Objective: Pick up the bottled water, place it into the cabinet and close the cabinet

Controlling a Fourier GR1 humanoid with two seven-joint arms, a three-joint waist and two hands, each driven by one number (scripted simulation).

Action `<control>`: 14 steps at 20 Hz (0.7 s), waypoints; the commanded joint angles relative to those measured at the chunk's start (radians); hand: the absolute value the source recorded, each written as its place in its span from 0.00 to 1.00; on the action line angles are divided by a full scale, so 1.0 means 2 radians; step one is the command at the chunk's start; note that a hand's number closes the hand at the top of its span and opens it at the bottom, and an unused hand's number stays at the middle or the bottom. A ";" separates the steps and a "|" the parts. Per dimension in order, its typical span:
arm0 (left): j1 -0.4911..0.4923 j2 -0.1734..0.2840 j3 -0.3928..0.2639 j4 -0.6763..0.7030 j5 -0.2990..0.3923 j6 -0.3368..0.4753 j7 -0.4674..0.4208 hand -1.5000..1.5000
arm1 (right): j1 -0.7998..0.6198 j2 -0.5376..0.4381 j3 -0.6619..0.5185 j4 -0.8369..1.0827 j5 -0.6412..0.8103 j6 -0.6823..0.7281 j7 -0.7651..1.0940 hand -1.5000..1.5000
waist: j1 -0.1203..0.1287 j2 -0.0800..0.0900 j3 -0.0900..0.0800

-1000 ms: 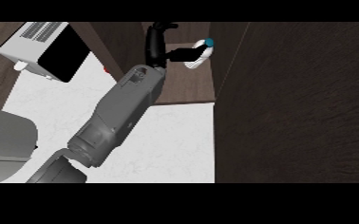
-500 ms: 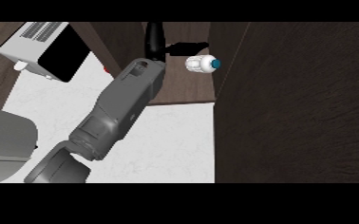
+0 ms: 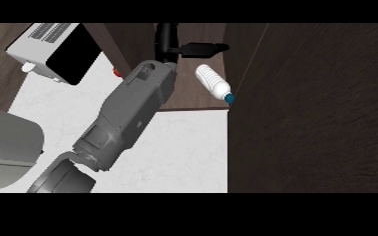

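One dark wooden cabinet fills the right side, its open compartment reaching the white desk at the far edge. At the desk's far left corner sits a white microwave. Inside the compartment, the bottled water lies tilted, blue cap nearest. Beyond it, the hand holds nothing, fingers straight.

Bottled water: white plastic bottle with a blue cap, lying on its side, tilted diagonally. Cap end points toward the front right corner of the cabinet floor, touching or just beside the door. Cabinet: dark brown wood, interior floor exposed. Cabinet door: dark wood, open, standing along the right edge of the floor.
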 commanded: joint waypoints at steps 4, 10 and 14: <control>0.054 -0.002 -0.052 -0.109 0.023 0.001 0.030 0.00 | 0.024 0.018 0.017 -0.080 -0.003 -0.008 0.034 0.00 | 0.008 -0.005 0.000; 0.152 -0.002 -0.104 -0.236 0.027 0.016 0.054 0.00 | 0.008 0.010 0.026 -0.078 -0.015 -0.031 0.059 0.00 | 0.022 -0.007 0.000; 0.203 0.011 -0.133 -0.328 0.015 0.038 0.073 0.00 | 0.020 0.001 0.016 -0.100 -0.032 -0.037 0.065 0.00 | 0.026 -0.008 0.000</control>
